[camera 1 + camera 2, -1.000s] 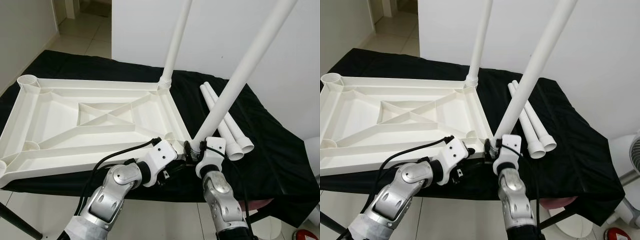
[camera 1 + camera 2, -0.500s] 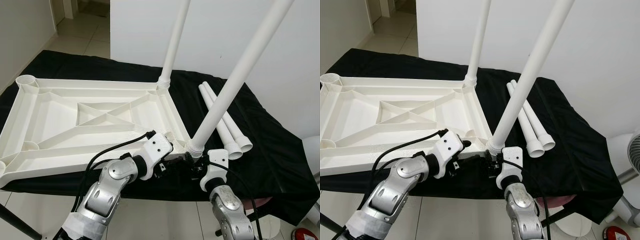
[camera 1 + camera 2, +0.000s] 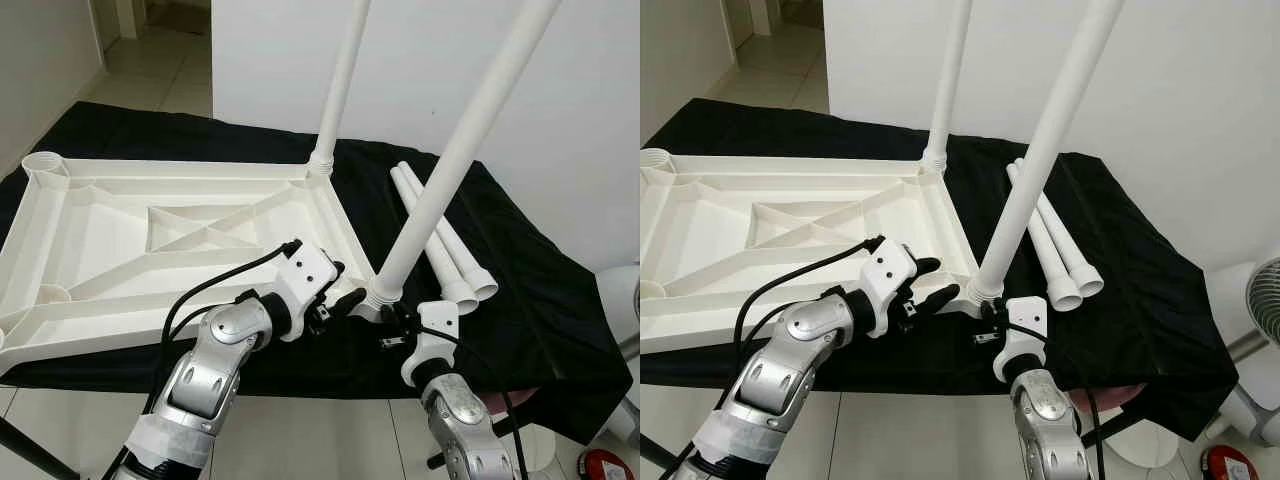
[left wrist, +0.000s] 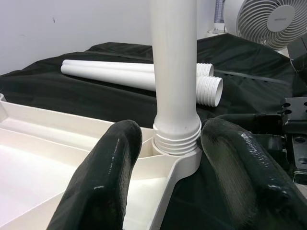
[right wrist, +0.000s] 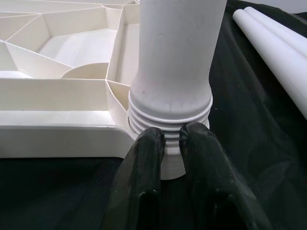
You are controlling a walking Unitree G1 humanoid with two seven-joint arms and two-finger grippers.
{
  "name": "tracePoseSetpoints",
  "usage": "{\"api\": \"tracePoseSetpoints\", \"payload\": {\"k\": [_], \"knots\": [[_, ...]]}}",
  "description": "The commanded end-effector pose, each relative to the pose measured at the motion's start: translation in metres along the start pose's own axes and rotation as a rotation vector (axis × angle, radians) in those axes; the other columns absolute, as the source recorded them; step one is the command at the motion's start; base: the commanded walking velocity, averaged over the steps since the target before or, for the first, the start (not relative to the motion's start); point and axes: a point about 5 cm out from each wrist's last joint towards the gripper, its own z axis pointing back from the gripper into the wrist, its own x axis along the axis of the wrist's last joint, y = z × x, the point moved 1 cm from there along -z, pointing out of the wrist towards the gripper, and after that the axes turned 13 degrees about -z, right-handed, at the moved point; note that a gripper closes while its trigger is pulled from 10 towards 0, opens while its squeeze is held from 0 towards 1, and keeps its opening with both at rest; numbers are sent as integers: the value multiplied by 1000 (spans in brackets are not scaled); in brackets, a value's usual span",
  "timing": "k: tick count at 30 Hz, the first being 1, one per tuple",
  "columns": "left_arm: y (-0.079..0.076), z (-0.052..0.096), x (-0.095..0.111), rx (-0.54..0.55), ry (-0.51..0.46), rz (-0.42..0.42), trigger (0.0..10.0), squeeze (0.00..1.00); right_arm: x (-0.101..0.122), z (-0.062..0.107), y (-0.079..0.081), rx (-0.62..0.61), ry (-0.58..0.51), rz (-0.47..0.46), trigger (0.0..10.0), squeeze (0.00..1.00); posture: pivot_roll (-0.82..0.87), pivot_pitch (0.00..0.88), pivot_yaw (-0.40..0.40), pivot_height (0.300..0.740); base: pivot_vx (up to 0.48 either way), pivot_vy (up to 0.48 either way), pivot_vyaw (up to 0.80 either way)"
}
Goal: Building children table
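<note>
A: Starting at the left hand: where is it, and is it gripping?

B: Its fingers are spread apart, one either side of the threaded foot of the near leg, low and centre in the head views. Neither finger visibly presses the leg. The right hand sits just below that foot with its two fingers drawn together, tips at the collar, holding nothing.

A: Why stand like that?

B: My guess is they are checking or steadying the leg where it meets the corner socket of the upturned tabletop, which lies on the black-draped counter. Threads are exposed above the socket, so it may not be fully seated.

A: What do the views add?

B: The wrist views give those threads close up. The head views show the leg leaning, a far leg upright at the back corner, and two spare legs lying right of centre.
</note>
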Motion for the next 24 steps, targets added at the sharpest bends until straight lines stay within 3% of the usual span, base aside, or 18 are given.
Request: {"api": "tracePoseSetpoints", "payload": {"k": [1, 8, 13, 16, 22, 24], "knots": [[5, -4, 3, 94, -5, 2, 10000, 0, -1, -5, 1, 13, 15, 1, 10000, 0, 23, 0, -168, 740, 0, 0, 0], [6, -6, 3, 94, -9, 2, 10000, 0, 1, -14, -5, -12, 11, 2, 10000, 0, 27, 0, -170, 740, 0, 0, 0], [6, -6, 3, 93, -9, 0, 10000, 0, 16, -37, -29, -97, -32, 7, 10000, 0, 31, 0, -169, 740, 0, 0, 0], [6, -6, 3, 93, -7, 0, 10000, 0, 21, -42, -35, -115, -43, 10, 10000, 0, 34, 0, -168, 740, 0, 0, 0], [3, -9, -5, 98, 52, 10, 10000, 0, 37, -55, -56, -175, -83, 30, 10000, 0, 35, 0, -165, 740, 0, 0, 0], [3, -11, -15, 111, 120, 8, 10000, 0, 42, -58, -60, -190, -97, 31, 10000, 0, 40, 0, -165, 740, 0, 0, 0]]}}
